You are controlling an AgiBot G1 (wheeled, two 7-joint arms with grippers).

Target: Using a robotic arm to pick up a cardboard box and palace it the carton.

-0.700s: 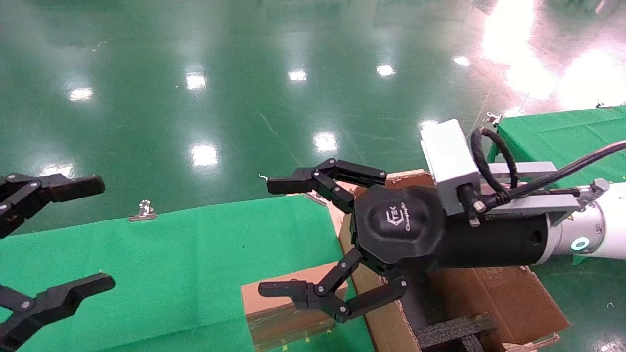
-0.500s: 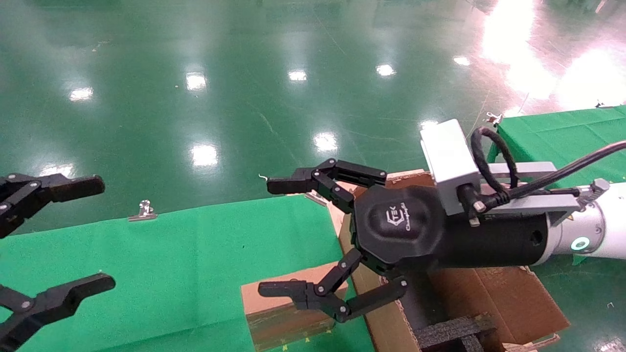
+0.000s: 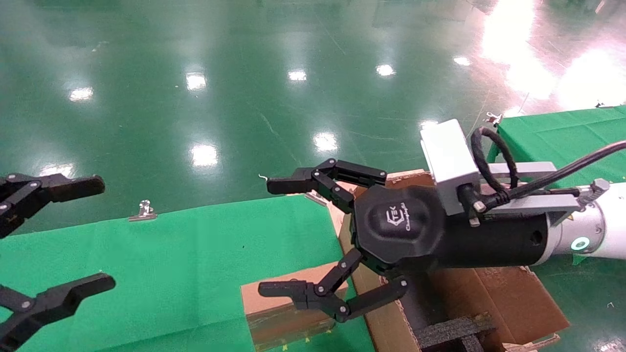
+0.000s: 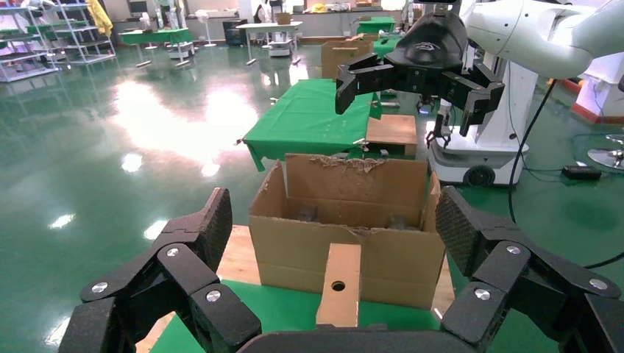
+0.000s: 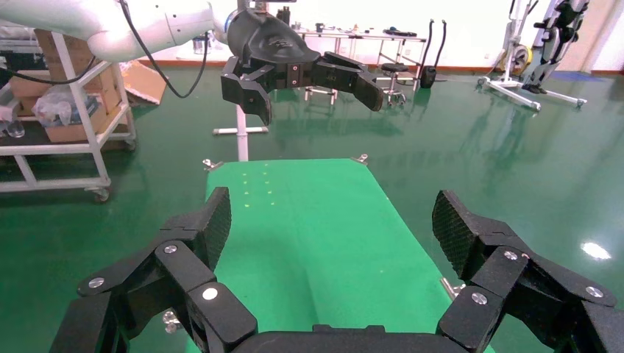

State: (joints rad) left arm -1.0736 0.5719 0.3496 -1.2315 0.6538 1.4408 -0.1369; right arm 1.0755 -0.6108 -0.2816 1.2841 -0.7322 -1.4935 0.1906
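The small cardboard box [image 3: 286, 313] lies on the green table [image 3: 171, 254], just left of the big carton [image 3: 494, 298]. The carton has ragged flaps and black foam [image 3: 455, 330] inside. My right gripper [image 3: 266, 237] is open and empty, held in the air above the box and the carton's left edge. In the left wrist view the box [image 4: 340, 283], with a round hole, stands in front of the carton [image 4: 294, 246]. My left gripper [image 3: 105, 233] is open and empty at the left edge, pointing at them.
Metal clips [image 3: 143, 211] pin the green cloth at the table's far edge. A second green table [image 3: 557, 137] stands at the right behind the arm. Shiny green floor lies beyond. The right wrist view shows bare green cloth [image 5: 316, 235] and the left gripper [image 5: 309, 81] beyond it.
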